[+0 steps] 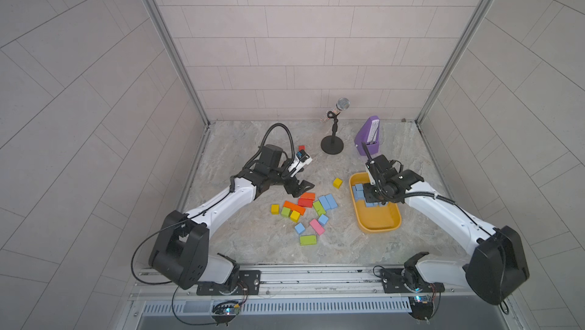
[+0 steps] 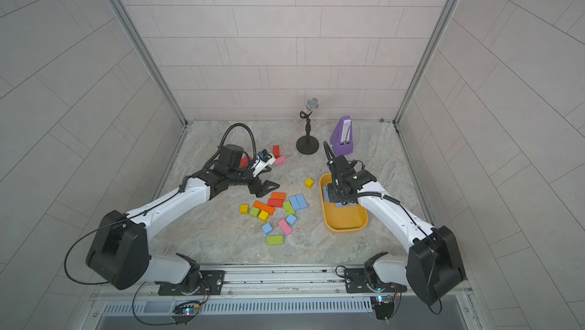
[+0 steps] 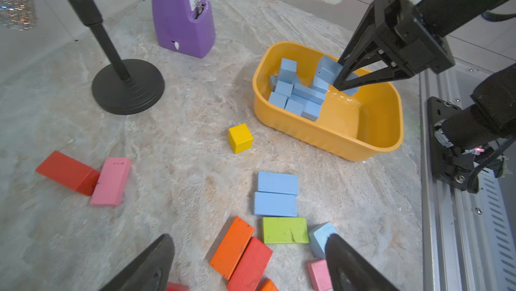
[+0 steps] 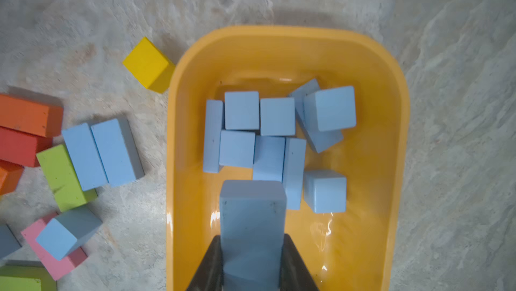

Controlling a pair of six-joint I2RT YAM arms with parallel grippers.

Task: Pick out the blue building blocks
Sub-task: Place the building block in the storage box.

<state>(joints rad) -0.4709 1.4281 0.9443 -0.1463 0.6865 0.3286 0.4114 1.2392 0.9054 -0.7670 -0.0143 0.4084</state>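
Right fingers (image 4: 212, 264) clamp blue brick (image 4: 252, 219) over yellow tub (image 4: 181, 141), brick's gripped end cut off; left fingers (image 3: 150, 267) spread wide, empty.

The brick (image 4: 252, 205) in the black right claw (image 4: 252, 238) is sky blue, same shade as the blue blocks (image 4: 276, 116) just ahead of it in the mustard-yellow tub (image 4: 396, 136), on a marbled grey-beige table (image 4: 446, 52). Between the black left claw (image 3: 249, 238) tips sit an orange brick (image 3: 231, 247) and a red brick (image 3: 251, 264), just past those a lime green brick (image 3: 284, 229) and two sky blue bricks (image 3: 275, 204), then a yellow cube (image 3: 240, 138) and way beyond a purple metronome (image 3: 181, 18)
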